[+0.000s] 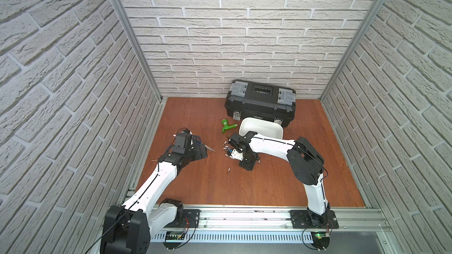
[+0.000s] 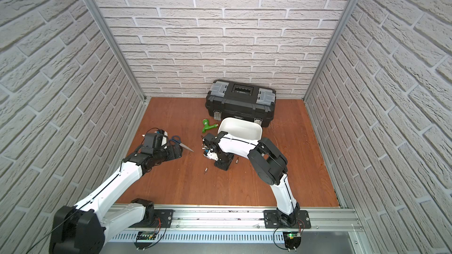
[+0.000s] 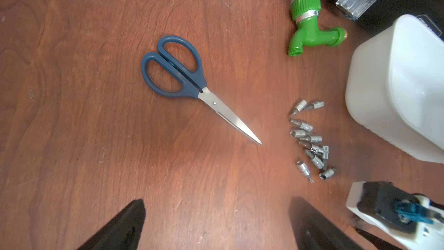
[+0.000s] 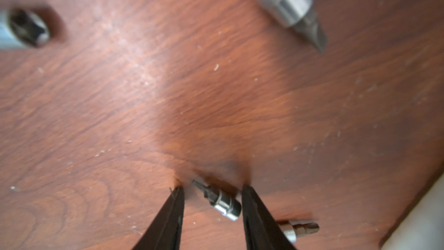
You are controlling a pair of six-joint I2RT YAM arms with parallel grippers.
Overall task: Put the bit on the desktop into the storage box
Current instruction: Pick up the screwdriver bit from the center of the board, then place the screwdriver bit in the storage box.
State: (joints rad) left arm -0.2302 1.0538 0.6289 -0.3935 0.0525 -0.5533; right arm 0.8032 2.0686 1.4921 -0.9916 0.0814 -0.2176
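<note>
Between white brick walls (image 1: 244, 32), the desktop (image 1: 220, 186) carries scattered bits (image 3: 310, 138).

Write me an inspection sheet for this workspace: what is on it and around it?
Surface: reddish wood-grain desktop, with pale specks and light scratches.
Job's things: white storage box, nothing seen in its visible part; bits clustered beside it; a stray bit lies apart.
Clutter: blue-handled scissors, green tap fitting, closed black toolbox by the back wall.
End effectors: left end effector open, empty, near the scissors; right end effector down at the desktop, straddling one bit, not yet clamped.
Cables: thin black wires loop at the arm bases.
Surroundings: brick-pattern walls, aluminium rail in front.
</note>
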